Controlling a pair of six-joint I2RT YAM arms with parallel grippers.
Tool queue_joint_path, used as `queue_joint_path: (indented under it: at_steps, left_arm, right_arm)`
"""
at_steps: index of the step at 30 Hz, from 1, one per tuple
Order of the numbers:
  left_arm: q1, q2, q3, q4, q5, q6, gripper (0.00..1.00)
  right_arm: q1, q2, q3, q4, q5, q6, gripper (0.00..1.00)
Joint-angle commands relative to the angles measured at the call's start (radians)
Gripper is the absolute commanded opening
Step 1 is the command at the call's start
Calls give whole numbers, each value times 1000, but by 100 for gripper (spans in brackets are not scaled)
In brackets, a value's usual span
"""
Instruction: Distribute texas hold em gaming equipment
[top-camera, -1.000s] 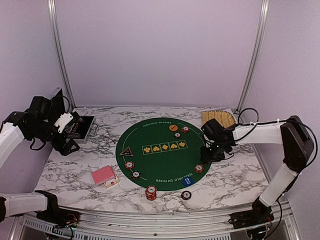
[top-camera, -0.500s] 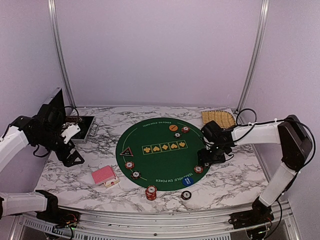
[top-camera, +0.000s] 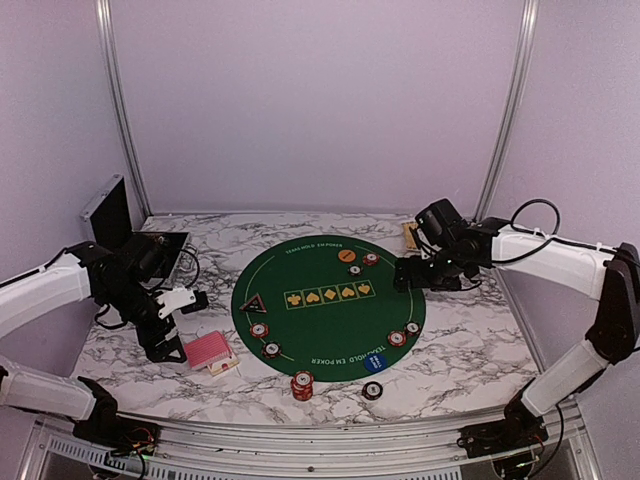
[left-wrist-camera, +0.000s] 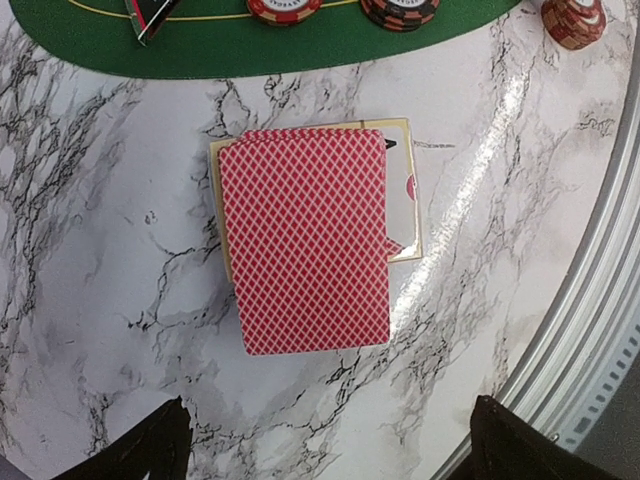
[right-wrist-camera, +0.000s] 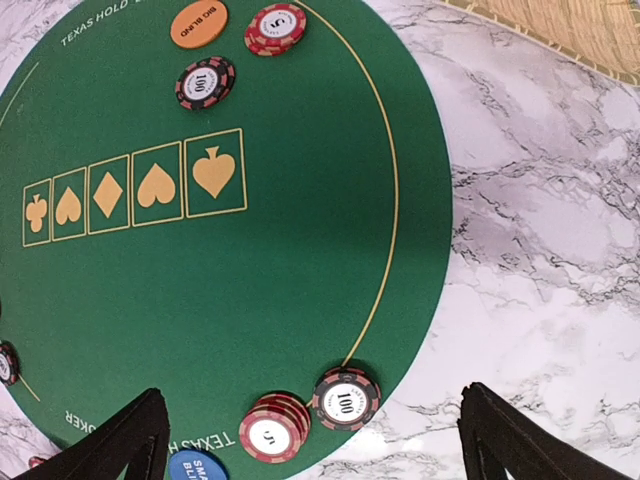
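Card deck (left-wrist-camera: 305, 240): left gripper (left-wrist-camera: 325, 445) fingers wide, empty; right gripper (right-wrist-camera: 315, 440) likewise. Risk: top cards sliding askew under an uneven pinch.

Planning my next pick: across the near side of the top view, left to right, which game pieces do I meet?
Playing cards → red chip stack off the mat → dark chip off the mat → red chip at the mat's right rim.

Robot laboratory test cell: plain lilac enclosure walls (top-camera: 320, 100), aluminium frame posts (top-camera: 116, 100), marble-patterned counter (top-camera: 470, 345), two white robot arms (top-camera: 550, 250) at the frame's lower edge.
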Motion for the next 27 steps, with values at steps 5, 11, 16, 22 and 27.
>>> queue_joint_path:
  at_steps: [5,11,16,22,27]
  left_arm:
    - [-96,99,-45,131,-94,-51,99]
    - [-121,139,-71,190,-127,-71,99]
    - [-133,161,-80,207,-115,-69,99]
    - [-147,182,-80,207,-104,-59,99]
    - [-148,209,-87,210,-103,-46,99]
  right_arm:
    - [33,-12,48,-41,-21,41,99]
    - [43,-9,63,-45,-15,39,99]
    - [48,-6,68,-46,-15,36,99]
    - [48,-1,76,-48,-12,30,99]
    - [48,-1,79,-50,-7,26,99]
